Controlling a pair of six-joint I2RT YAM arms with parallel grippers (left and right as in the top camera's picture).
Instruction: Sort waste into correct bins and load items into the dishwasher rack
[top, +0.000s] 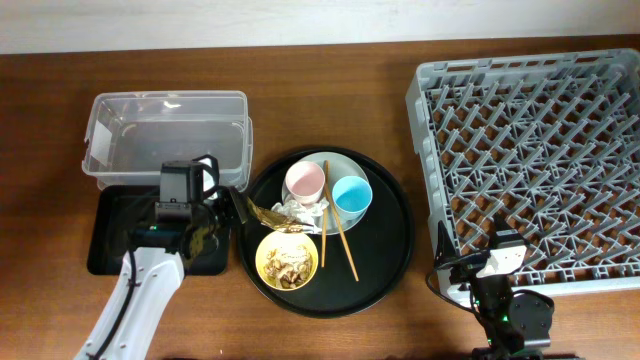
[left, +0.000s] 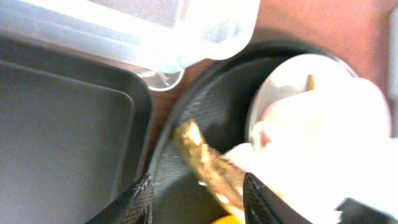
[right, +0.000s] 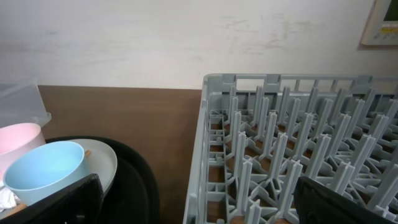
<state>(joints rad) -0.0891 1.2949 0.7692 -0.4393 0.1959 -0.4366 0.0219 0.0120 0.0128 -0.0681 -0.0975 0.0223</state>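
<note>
Jaws of the left gripper (left: 199, 186) stand spread over the round black tray's (left: 217, 106) left rim, with the small brown wrapper (left: 202, 158) just right of them; contact is unclear. Just right of the wrapper lies the crumpled napkin (left: 311, 149), on the pale plate (left: 280, 81) at the tray's back with the pink cup (top: 304, 182) and light blue cup (top: 351, 194). Chopsticks (top: 338, 225) cross the tray's middle. The yellow bowl (top: 263, 262) of food scraps (top: 288, 262) sits at its front. Left of the tray are the clear box (left: 186, 25) and shallow black tray (left: 62, 124). Right of it, beside the dishwasher rack (top: 530, 150), the right gripper's (right: 199, 183) jaws gape wide, holding nothing.
</note>
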